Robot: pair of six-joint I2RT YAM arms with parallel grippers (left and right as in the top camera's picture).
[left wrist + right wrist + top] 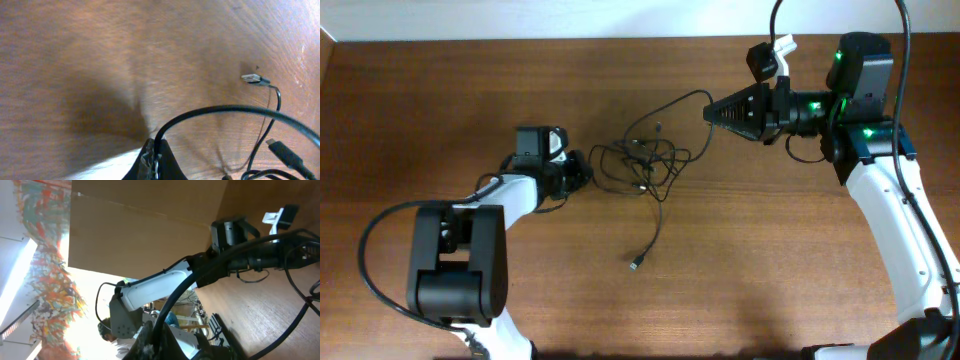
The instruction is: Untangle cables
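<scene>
The cables (645, 160) lie as a loose tangle of thin black wires at the table's middle. One strand trails down to a small plug (636, 264). Another loops up to my right gripper (708, 113), which is shut on that strand (200, 270) and held above the table. My left gripper (586, 172) is shut on a strand (210, 112) at the tangle's left edge, low over the wood. A silver USB plug (251, 78) and a black plug (285, 155) show in the left wrist view.
The brown wooden table (770, 260) spans the view. The left arm's black base (455, 260) stands at the lower left. The right arm (900, 220) runs down the right side. A white clip (782, 45) sits near the right wrist.
</scene>
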